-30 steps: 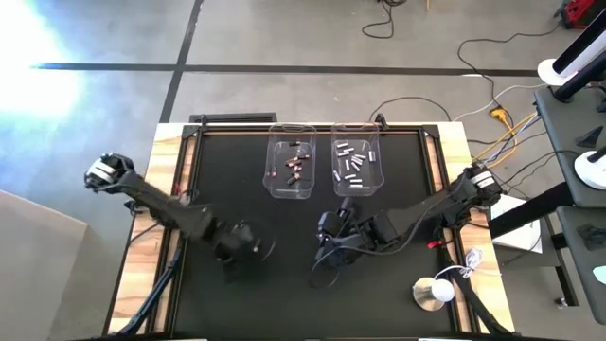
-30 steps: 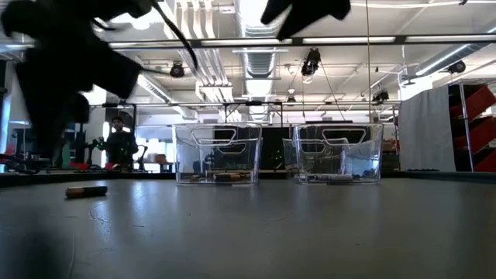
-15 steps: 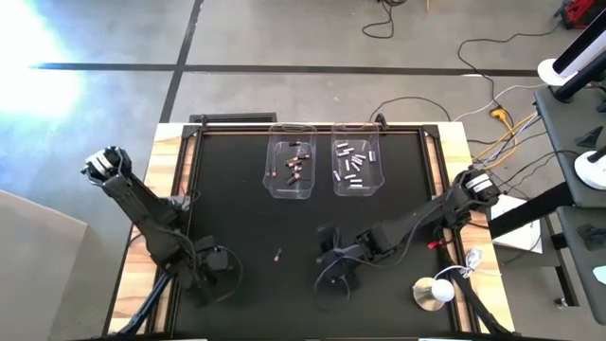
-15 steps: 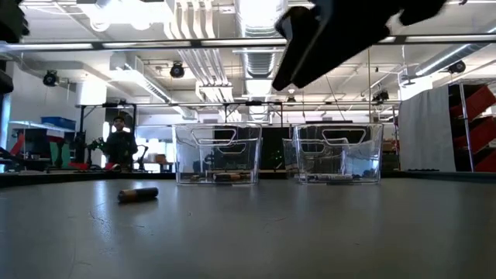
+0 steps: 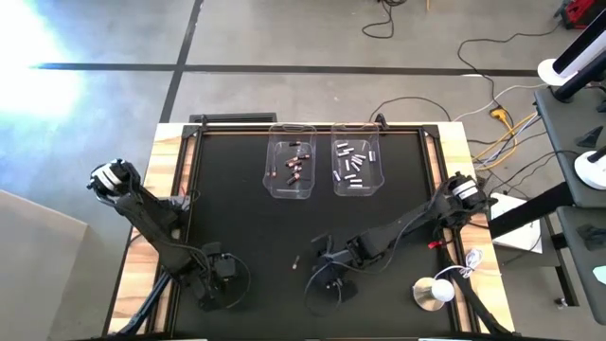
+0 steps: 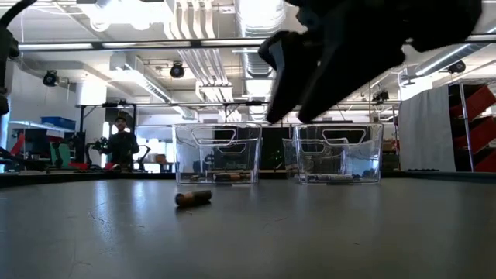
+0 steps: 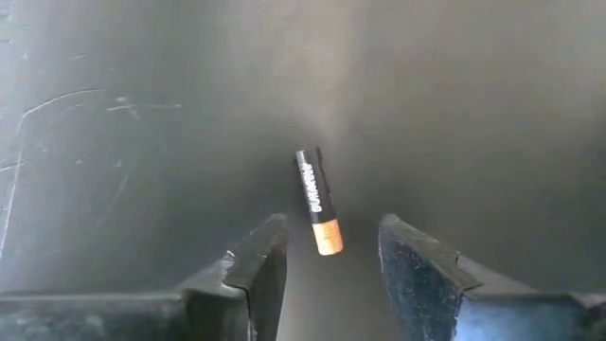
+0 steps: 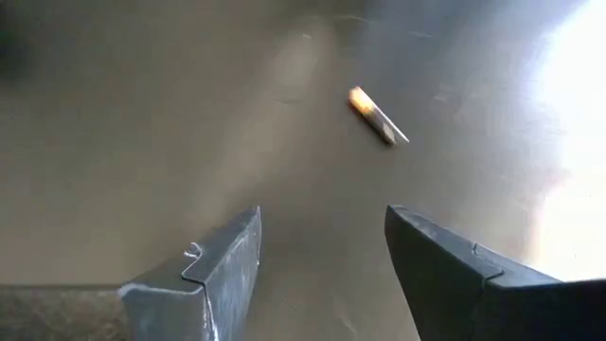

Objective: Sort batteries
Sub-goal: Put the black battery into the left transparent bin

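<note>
A dark battery (image 5: pixel 296 262) with a copper end lies loose on the black mat; the low view shows it (image 6: pixel 192 198) in front of the bins and the right wrist view (image 8: pixel 377 116) ahead of my fingers. My right gripper (image 5: pixel 320 260) hovers open just right of it. My left gripper (image 5: pixel 213 284), near the mat's near left corner, is open and points down, with the same loose battery (image 7: pixel 316 199) ahead of its fingers. That battery's copper end points toward the fingertips, untouched. At the far side, one clear bin (image 5: pixel 292 169) holds dark batteries and another (image 5: pixel 356 167) silvery ones.
A white round object (image 5: pixel 436 292) sits at the near right corner by the right arm's cables. The mat is framed by a wooden rim (image 5: pixel 170 189). A person (image 6: pixel 120 143) stands far off in the room behind the table.
My left gripper has swung from mid-mat toward the near left corner, rolling as it went. My right gripper has come down and toward the near edge, also rolling. The loose dark battery has rolled across the mat toward the right, nearer to my right gripper.
</note>
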You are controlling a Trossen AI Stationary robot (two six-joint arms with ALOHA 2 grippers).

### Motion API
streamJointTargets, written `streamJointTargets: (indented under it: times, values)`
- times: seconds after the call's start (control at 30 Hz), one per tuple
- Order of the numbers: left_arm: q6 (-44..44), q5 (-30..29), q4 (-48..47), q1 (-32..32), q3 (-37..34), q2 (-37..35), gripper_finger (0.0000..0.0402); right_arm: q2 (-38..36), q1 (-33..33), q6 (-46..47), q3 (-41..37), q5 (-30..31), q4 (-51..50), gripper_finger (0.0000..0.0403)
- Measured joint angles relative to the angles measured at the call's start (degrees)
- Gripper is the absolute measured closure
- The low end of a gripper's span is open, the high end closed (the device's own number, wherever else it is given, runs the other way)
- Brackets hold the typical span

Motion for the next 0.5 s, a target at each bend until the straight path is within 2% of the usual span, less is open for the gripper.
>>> streamJointTargets:
  times: [0.17, 0.3, 0.5]
  values:
    - [0.0, 0.5, 3.8, 0.2, 0.2, 3.8, 0.0249, 3.4, 0.6, 1.3, 0.0, -6.1, 1.5, 0.0184]
    - [0.3, 0.1, 5.5, 0.2, 0.4, 7.3, 0.0254, 5.4, 0.6, 5.6, 0.0, -6.3, 3.7, 0.0184]
    - [-0.3, -0.4, 5.7, 0.1, 0.7, 10.1, 0.0276, 7.4, 0.3, 3.2, 0.0, -5.9, 4.6, 0.0184]
